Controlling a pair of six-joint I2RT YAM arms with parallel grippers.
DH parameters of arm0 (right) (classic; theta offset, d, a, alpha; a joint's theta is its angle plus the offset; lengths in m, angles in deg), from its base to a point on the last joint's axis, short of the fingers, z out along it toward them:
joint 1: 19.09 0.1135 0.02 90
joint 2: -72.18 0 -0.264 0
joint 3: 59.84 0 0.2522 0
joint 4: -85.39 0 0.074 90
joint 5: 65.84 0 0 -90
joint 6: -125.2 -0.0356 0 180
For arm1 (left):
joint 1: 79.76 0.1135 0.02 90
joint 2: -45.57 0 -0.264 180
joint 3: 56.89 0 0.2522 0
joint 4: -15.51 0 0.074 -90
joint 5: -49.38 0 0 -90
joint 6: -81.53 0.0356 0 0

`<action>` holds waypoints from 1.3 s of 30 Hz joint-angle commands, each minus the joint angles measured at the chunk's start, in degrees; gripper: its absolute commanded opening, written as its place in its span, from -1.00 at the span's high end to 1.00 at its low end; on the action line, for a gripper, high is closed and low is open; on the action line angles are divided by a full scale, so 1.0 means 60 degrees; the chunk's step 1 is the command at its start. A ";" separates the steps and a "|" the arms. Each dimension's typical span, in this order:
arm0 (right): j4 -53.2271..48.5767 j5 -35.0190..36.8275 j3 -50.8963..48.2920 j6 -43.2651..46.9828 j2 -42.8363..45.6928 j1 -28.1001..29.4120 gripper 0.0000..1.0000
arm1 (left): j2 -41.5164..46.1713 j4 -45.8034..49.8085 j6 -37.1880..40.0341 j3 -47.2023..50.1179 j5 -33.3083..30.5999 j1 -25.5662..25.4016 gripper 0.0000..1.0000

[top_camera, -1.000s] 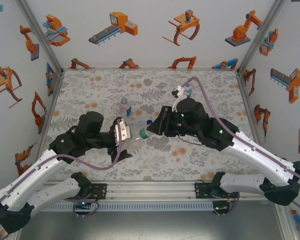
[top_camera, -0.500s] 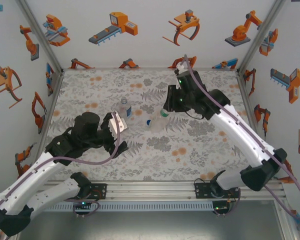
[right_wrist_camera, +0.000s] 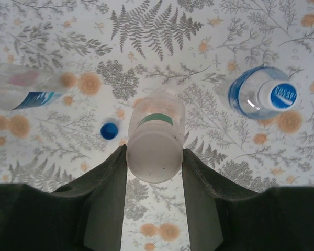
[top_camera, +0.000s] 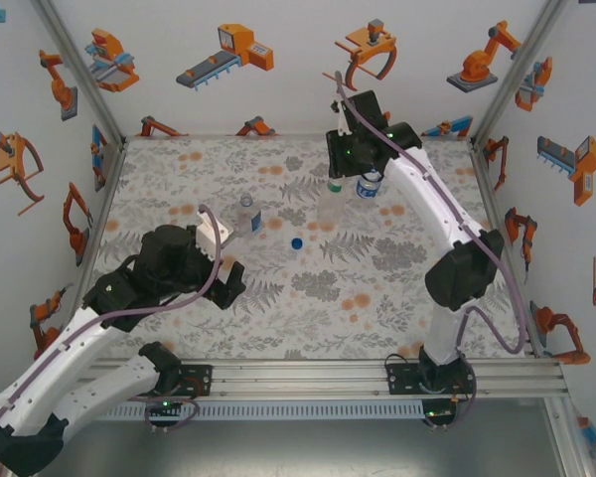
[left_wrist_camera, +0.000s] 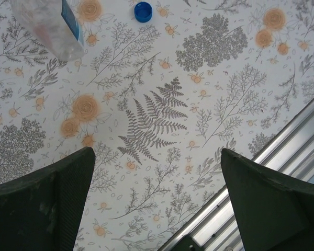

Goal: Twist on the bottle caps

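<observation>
right tool (right_wrist_camera: 154,152) clamps the green-label bottle (right_wrist_camera: 156,120); left tool (left_wrist_camera: 157,193) is spread wide, holding nothing. risk: smooth wall slips in the grip; bottle drops onto the surface (top_camera: 179,179).

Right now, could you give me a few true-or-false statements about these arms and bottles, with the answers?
1. The right tool grips the green-labelled bottle. True.
2. The left tool is holding the loose blue cap. False: the left tool is open and empty, and the cap lies on the table.
3. The squat bottle with the blue label has a cap on it. True.
4. The table has a plain white surface. False: it is covered in a pattern of ferns and orange flowers.
</observation>
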 commanded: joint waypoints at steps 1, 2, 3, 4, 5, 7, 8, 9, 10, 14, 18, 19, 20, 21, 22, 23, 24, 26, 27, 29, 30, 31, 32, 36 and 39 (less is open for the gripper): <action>-0.0395 -0.0092 0.1032 0.0701 -0.0682 -0.0182 1.00 | 0.0364 0.0065 -0.0598 0.0222 -0.0143 0.0041 -0.94; -0.0486 -0.0108 0.1376 0.0767 -0.0957 -0.0221 1.00 | 0.0434 0.0051 -0.0672 0.0284 -0.0161 0.0061 -0.94; -0.0575 -0.0113 0.1720 0.0815 -0.1234 -0.0277 1.00 | 0.0505 0.0051 -0.0721 0.0342 -0.0172 0.0060 -0.94; -0.0650 -0.0112 0.1976 0.0862 -0.1452 -0.0316 1.00 | 0.0558 0.0050 -0.0785 0.0387 -0.0191 0.0067 -0.94; -0.0741 -0.0127 0.2262 0.0897 -0.1691 -0.0359 1.00 | 0.0615 0.0049 -0.0842 0.0445 -0.0191 0.0067 -0.94; -0.0882 -0.0150 0.2692 0.0979 -0.2061 -0.0424 1.00 | 0.0720 0.0013 -0.0906 0.0531 -0.0196 0.0057 -0.94; -0.0939 -0.0177 0.2882 0.1023 -0.2213 -0.0453 1.00 | 0.0762 0.0001 -0.0935 0.0578 -0.0208 0.0063 -0.94; -0.0986 -0.0187 0.3017 0.1056 -0.2335 -0.0477 1.00 | 0.0788 0.0002 -0.0952 0.0612 -0.0224 0.0066 -0.94; -0.1007 -0.0196 0.3102 0.1058 -0.2409 -0.0499 1.00 | 0.0810 -0.0006 -0.0958 0.0643 -0.0245 0.0075 -0.94; -0.1009 -0.0318 0.3144 0.1062 -0.2567 -0.0544 1.00 | 0.0796 0.0036 -0.0993 0.0687 -0.0259 0.0074 -0.94; -0.1033 -0.0462 0.3048 0.0986 -0.2576 -0.0542 0.44 | 0.0771 0.0047 -0.0996 0.0689 -0.0288 0.0073 -0.94; -0.1056 -0.0485 0.3061 0.0963 -0.2578 -0.0542 0.28 | 0.0760 0.0026 -0.0986 0.0672 -0.0282 0.0081 -0.94; -0.1067 -0.0499 0.3106 0.0955 -0.2579 -0.0541 0.17 | 0.0739 0.0034 -0.0995 0.0660 -0.0278 0.0075 -0.94; -0.1082 -0.0500 0.3138 0.0955 -0.2572 -0.0541 0.11 | 0.0726 0.0033 -0.0975 0.0634 -0.0271 0.0078 -0.94; -0.1110 -0.0479 0.3210 0.0955 -0.2569 -0.0542 0.04 | 0.0711 0.0039 -0.0983 0.0603 -0.0275 0.0080 -0.94; -0.1146 -0.0464 0.3299 0.0941 -0.2558 -0.0545 0.00 | 0.0720 0.0050 -0.0985 0.0588 -0.0285 0.0080 -0.94; -0.1180 -0.0449 0.3386 0.0940 -0.2562 -0.0543 -0.04 | 0.0712 0.0053 -0.0983 0.0587 -0.0296 0.0081 -0.94; -0.1302 -0.0412 0.3660 0.0941 -0.2562 -0.0542 -0.10 | 0.0721 0.0059 -0.0999 0.0586 -0.0335 0.0075 -0.94; -0.1361 -0.0412 0.3782 0.0955 -0.2560 -0.0544 -0.11 | 0.0722 0.0054 -0.1005 0.0573 -0.0337 0.0079 -0.94; -0.1526 -0.0389 0.4100 0.0976 -0.2531 -0.0532 -0.12 | 0.0722 0.0065 -0.1048 0.0543 -0.0323 0.0083 -0.94; -0.1585 -0.0404 0.4207 0.0959 -0.2515 -0.0541 -0.12 | 0.0713 0.0087 -0.1070 0.0521 -0.0346 0.0093 -0.93; -0.1664 -0.0468 0.4332 0.0955 -0.2485 -0.0544 -0.12 | 0.0700 0.0130 -0.1129 0.0486 -0.0420 0.0088 -0.94; -0.1708 -0.0528 0.4404 0.0928 -0.2418 -0.0533 -0.12 | 0.0654 0.0205 -0.1194 0.0423 -0.0587 0.0083 -0.94; -0.1686 -0.0887 0.4212 0.0932 -0.2028 -0.0420 -0.12 | 0.0526 0.0629 -0.1500 0.0203 -0.1160 0.0099 -0.94; -0.1270 -0.1177 0.3433 0.0854 -0.1556 -0.0150 -0.12 | 0.0376 0.0900 -0.1783 0.0193 -0.1119 0.0131 -0.94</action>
